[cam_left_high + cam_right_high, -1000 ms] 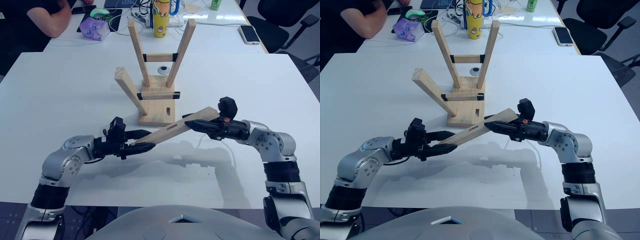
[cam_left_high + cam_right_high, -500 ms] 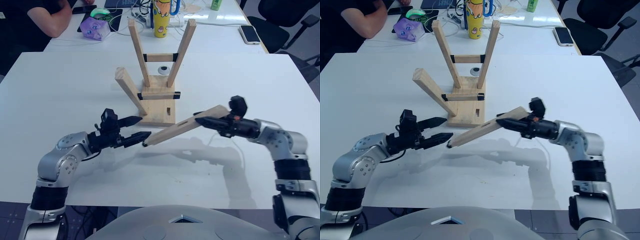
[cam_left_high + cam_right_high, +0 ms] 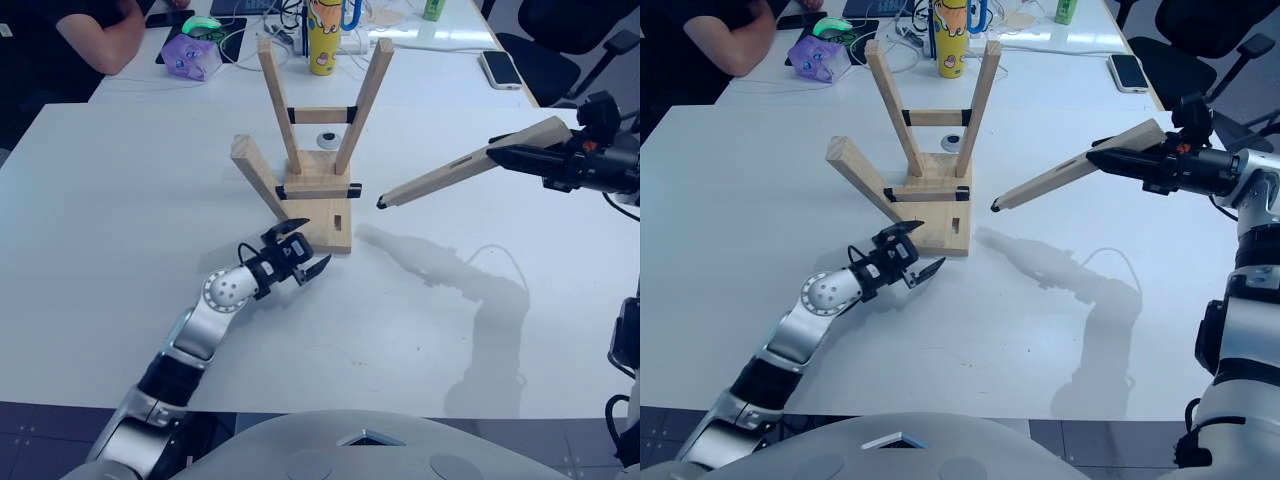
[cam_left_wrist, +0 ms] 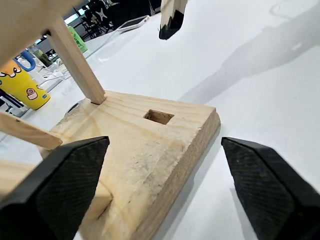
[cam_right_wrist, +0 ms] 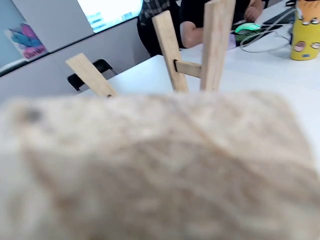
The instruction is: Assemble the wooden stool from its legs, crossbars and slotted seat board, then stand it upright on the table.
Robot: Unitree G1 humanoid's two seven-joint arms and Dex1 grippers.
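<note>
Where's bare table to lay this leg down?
Free: the near-right of the table, between the seat board and the right edge, below the loose leg in the right gripper; also the left stretch beyond the splayed leg. Crowded: the board's near corner, where the open left gripper sits.

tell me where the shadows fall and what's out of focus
Left eye view: the loose leg in the right gripper throws a soft shadow, with the arm's, on the white table. Right wrist view: that leg sits against the lens, a blur; the fitted legs behind are clearer. Left wrist view: the seat board is crisp, its near edge shading the table.
</note>
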